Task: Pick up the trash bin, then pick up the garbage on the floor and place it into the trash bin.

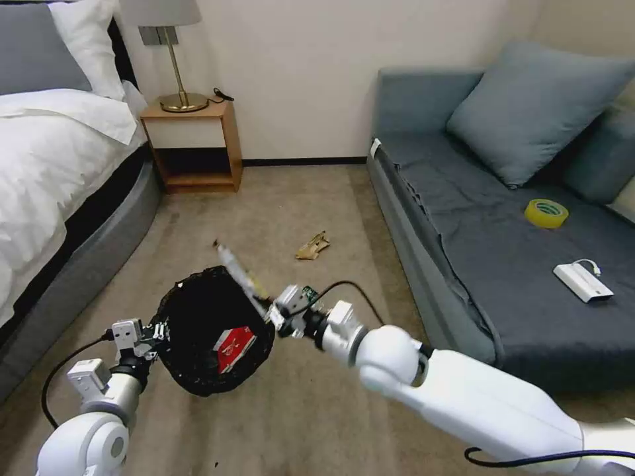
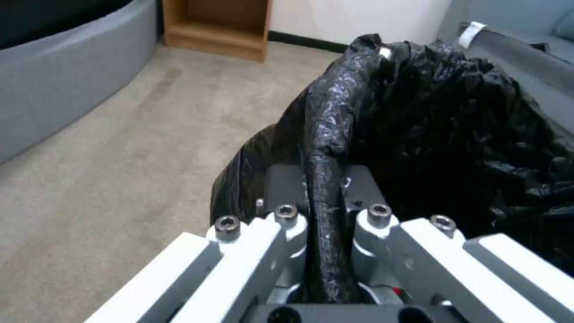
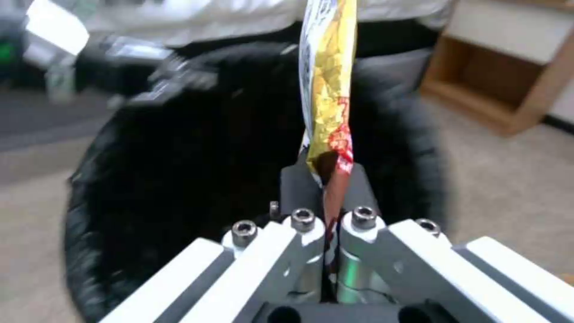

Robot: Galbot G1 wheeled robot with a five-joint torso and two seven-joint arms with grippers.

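— Where's the bin?
— My left tool (image 1: 156, 332) is clamped on the rim of the bin (image 1: 198, 317), holding it off the carpet. 1 red wrapper (image 1: 233, 346) lies inside.
— And the right?
— My right tool (image 1: 269, 312) pinches a gold wrapper (image 1: 239, 272) over the bin's mouth. Brown paper (image 1: 312, 246) sits on the floor (image 1: 278, 198).

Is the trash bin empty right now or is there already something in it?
Not empty. A red-white wrapper lies inside the trash bin, and the right gripper holds a gold wrapper over its rim.
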